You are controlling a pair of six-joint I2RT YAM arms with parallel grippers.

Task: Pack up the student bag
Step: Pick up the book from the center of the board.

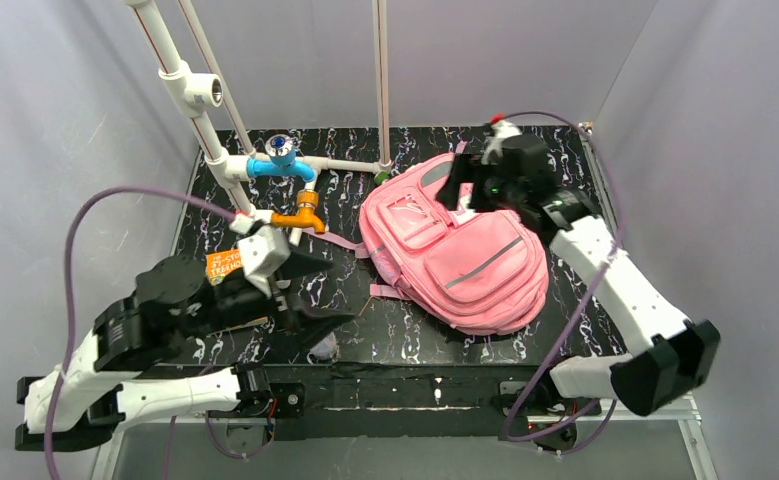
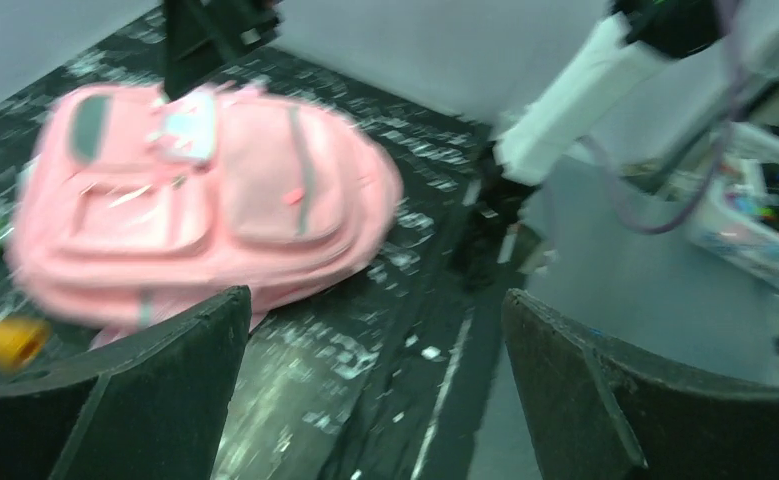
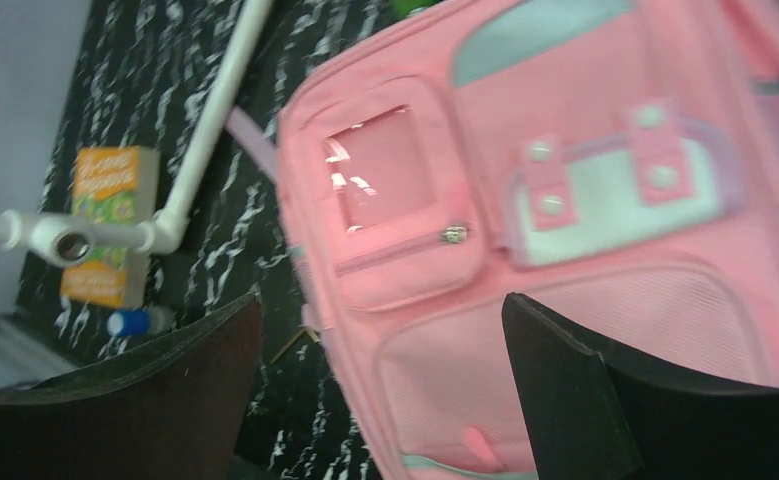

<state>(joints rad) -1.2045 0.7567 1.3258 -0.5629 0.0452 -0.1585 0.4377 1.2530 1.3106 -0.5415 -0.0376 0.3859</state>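
Note:
The pink student bag (image 1: 455, 255) lies flat on the black marbled table, front pockets up, right of centre. It also shows in the left wrist view (image 2: 195, 200) and fills the right wrist view (image 3: 565, 200). My right gripper (image 1: 462, 188) is open and empty, hovering over the bag's far top end (image 3: 380, 390). My left gripper (image 1: 323, 292) is open and empty, just left of the bag above the table, pointing towards it (image 2: 375, 390). The bag's zips look shut.
A white pipe frame (image 1: 205, 130) with blue (image 1: 283, 165) and orange (image 1: 303, 215) fittings stands at the back left. An orange book (image 1: 223, 266) lies under the left arm. A small blue-capped bottle (image 1: 323, 347) lies near the front edge. A green object (image 1: 381, 178) sits behind the bag.

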